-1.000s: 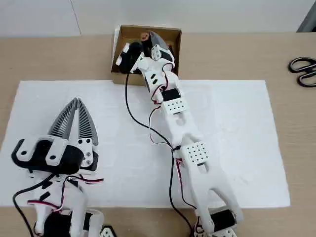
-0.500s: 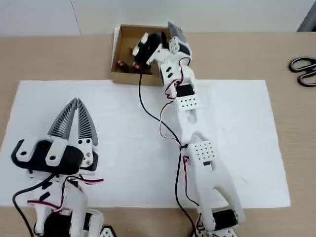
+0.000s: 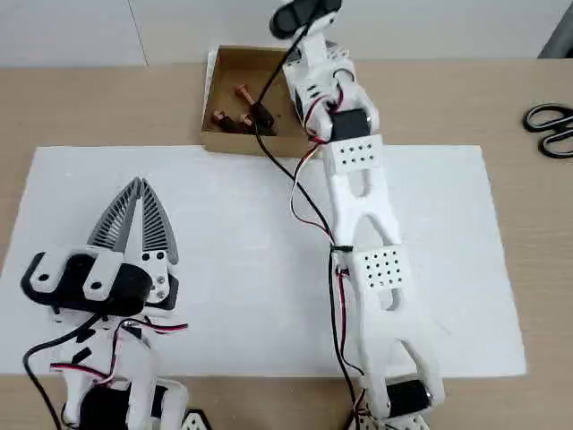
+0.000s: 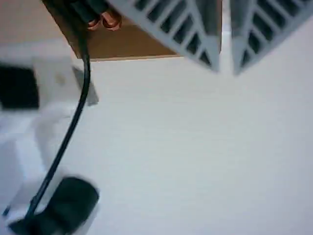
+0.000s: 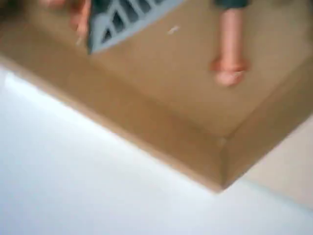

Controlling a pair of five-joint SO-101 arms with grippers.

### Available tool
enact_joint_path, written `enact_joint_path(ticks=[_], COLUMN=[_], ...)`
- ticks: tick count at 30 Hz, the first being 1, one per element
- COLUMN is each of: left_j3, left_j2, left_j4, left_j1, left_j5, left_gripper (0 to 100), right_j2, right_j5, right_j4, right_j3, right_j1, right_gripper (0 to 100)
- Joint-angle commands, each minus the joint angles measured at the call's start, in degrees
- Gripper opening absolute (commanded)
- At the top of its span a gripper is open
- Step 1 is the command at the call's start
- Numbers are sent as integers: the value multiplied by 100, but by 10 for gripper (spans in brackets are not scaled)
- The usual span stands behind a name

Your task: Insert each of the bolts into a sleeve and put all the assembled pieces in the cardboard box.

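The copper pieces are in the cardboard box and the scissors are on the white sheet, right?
No. The high view shows the scissors on the bare table, off the white sheet. The copper pieces are in the cardboard box.

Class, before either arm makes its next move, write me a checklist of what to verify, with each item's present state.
1. All visible copper pieces inside the cardboard box: ok.
2. Those pieces fully assembled: cannot tell.
3. The right gripper empty above the box: cannot tell.
4. Its black cable clear of the box: not ok, it crosses the box wall and might snag.
5. The left gripper shut, over the white sheet, apart from the box: ok.
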Motion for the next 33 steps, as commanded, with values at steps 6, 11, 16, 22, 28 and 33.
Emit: enact_joint_path(ticks=[6,11,16,22,28,33], left_j3=[-13,-13,-13,-40,-40,-22], left_j2=[-70,-70,-70,-70,-70,-70], left_j4=[18,18,26,44,668,1574], left_j1=[-26,-9,-26,-26,18,9], left_j5=[9,35,35,35,35,18], left_gripper=[6,6,6,6,6,6], right_j2=[-1833,-2229,-2598,-3890,-5736,-7741], right_j5=[-193,-202,-202,-193,-167,-158], right_j4=[3864,4268,4374,4374,4374,4321], right_j3=[-290,-273,-273,-70,2523,5741], right_j1=[-145,-180,-356,-488,-488,-479], right_gripper=[126,126,126,125,125,125])
